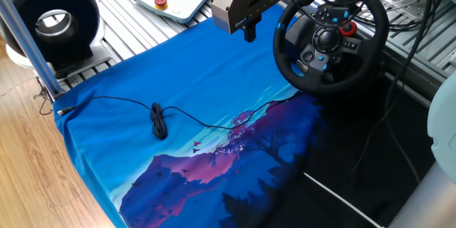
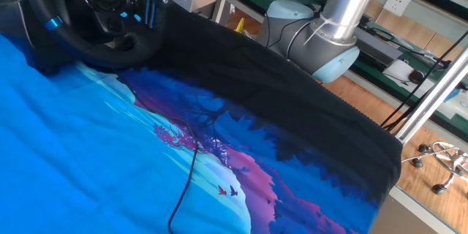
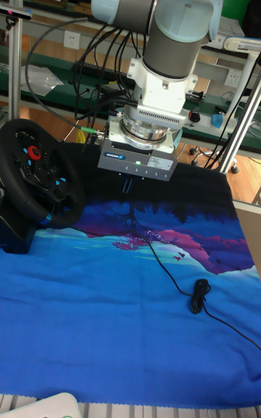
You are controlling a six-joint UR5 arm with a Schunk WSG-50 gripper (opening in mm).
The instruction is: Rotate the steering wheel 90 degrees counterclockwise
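— Are you reading any words or numbers anywhere?

— No. The gripper body is carrying a small dark label strip beside a green light in the tall view, but the lettering is showing too small to make out.

— And the wheel?

— Its buttons are showing only colour; no marking is coming through legibly.

Steering wheel sits top left, rim at a slant w/ blue stripe, lower rim on the blue-purple cloth. Thin black cable trails across cloth. Arm base stands behind the bench.
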